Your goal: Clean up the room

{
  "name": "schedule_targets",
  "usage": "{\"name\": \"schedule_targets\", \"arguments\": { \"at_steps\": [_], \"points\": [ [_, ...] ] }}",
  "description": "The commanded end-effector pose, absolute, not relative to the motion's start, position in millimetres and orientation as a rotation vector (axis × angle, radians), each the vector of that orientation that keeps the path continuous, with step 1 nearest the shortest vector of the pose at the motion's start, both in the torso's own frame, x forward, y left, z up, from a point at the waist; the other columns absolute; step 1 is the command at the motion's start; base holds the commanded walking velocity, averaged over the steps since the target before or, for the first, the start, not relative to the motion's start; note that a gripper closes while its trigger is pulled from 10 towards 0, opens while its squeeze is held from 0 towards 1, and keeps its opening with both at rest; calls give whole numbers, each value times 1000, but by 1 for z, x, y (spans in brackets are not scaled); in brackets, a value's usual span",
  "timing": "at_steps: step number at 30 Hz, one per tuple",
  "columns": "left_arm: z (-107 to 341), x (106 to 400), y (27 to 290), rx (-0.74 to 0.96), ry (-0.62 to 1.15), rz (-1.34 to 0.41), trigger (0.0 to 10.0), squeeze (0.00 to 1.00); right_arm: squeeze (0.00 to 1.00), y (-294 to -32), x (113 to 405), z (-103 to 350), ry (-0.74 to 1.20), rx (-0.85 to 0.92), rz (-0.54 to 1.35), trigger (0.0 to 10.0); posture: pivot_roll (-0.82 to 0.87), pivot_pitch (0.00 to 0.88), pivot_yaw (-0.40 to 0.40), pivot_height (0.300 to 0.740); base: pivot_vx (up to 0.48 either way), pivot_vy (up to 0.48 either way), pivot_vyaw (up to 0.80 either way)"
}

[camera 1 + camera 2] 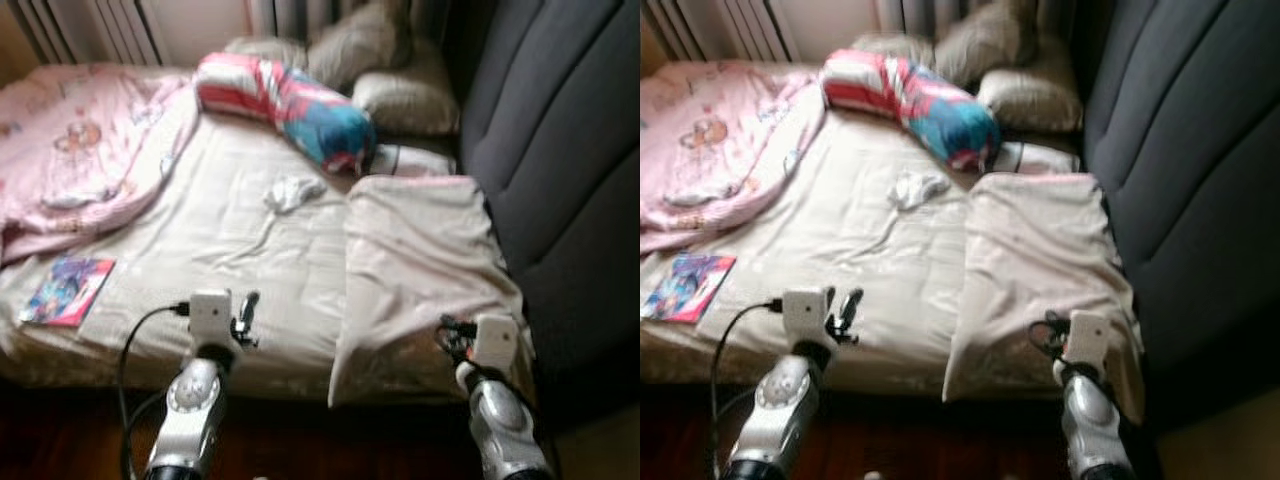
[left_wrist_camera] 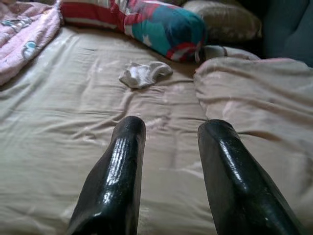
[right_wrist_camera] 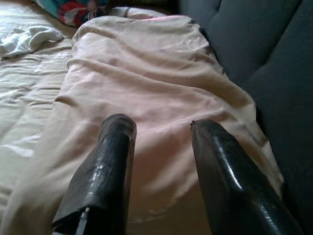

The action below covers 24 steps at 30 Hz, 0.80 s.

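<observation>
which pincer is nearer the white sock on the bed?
Left. The left pincer hangs open over the sheet, aimed at the white sock with bare sheet between. The right pincer, also open, hovers over the folded beige blanket, farther off to the side.

I see a bed (image 1: pixel 890 270) with a white sock (image 1: pixel 915 188) mid-sheet, a pink blanket (image 1: pixel 710 160) at left, and a book (image 1: pixel 687 286) near the front edge. My left gripper (image 1: pixel 847 312) hovers at the front edge, and a folded cover (image 1: pixel 1035 260) lies on the right beside a dark padded headboard.
</observation>
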<state>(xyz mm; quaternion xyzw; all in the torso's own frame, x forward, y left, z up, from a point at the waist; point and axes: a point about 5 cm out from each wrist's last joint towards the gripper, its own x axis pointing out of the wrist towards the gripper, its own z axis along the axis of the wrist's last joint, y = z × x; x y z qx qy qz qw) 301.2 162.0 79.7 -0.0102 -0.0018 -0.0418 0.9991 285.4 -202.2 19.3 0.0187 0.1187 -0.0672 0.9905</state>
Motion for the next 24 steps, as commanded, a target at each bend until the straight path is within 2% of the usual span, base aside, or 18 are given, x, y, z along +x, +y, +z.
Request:
{"name": "schedule_targets", "arguments": {
  "at_steps": [1, 14, 18, 22, 24],
  "points": [
    [70, 297, 179, 9, 45, -48, 10000, 0, 0, -193, 283, 13, 263, 55, -119, 10000, -45, 147, -28, 740, 0, 480, 0],
    [45, 297, 201, 52, 171, -14, 10000, 0, 0, -198, 262, -18, 431, 74, -150, 10000, -40, 146, -20, 740, 0, 480, 0],
    [20, 290, 212, 72, 319, 0, 10000, 0, 0, -204, 243, -38, 563, 101, -203, 10000, -40, 139, -12, 740, 0, 480, 0],
    [-14, 267, 222, 97, 544, 5, 10000, 0, 0, -206, 211, -62, 738, 85, -205, 10000, -44, 131, -4, 740, 0, 480, 0],
    [-24, 257, 223, 102, 603, 2, 10000, 0, 0, -206, 199, -71, 798, 98, -219, 10000, -46, 126, -2, 740, 0, 480, 0]
  ]
}}
